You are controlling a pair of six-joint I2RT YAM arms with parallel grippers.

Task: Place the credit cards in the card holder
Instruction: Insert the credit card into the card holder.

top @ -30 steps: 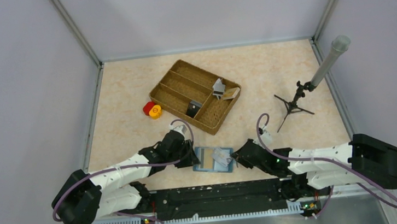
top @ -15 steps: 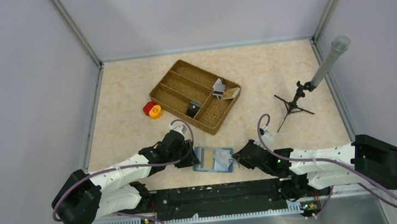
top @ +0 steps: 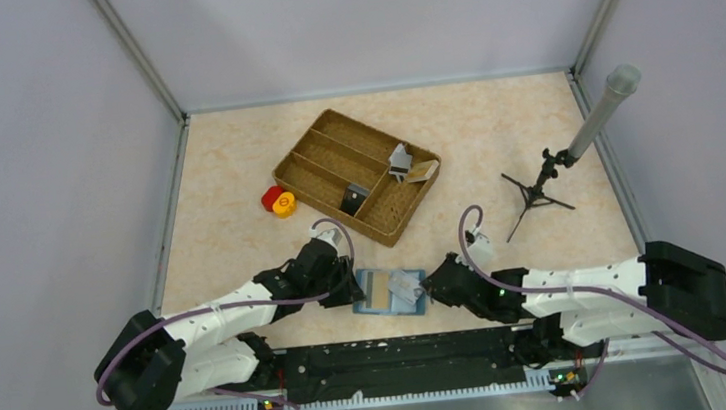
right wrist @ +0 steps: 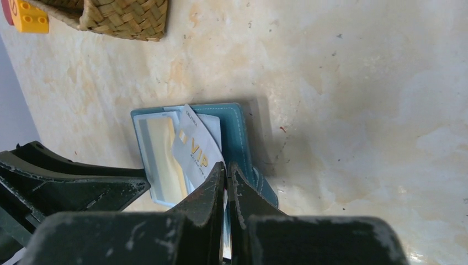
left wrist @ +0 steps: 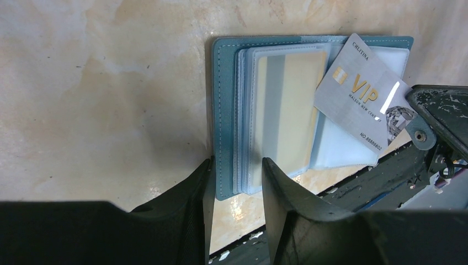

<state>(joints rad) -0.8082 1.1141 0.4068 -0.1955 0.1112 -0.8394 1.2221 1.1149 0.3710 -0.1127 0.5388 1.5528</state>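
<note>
Right wrist — card (right wrist: 194, 150) half behind right claw (right wrist: 227, 167)

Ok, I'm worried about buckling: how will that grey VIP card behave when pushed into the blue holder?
Probably bendy: the VIP card looks bowed, and the right gripper pinches it only near one corner. Thin and glossy, it may swivel in that small grip. The clear sleeves of the card holder look soft, so they could crumple and snag it.
</note>
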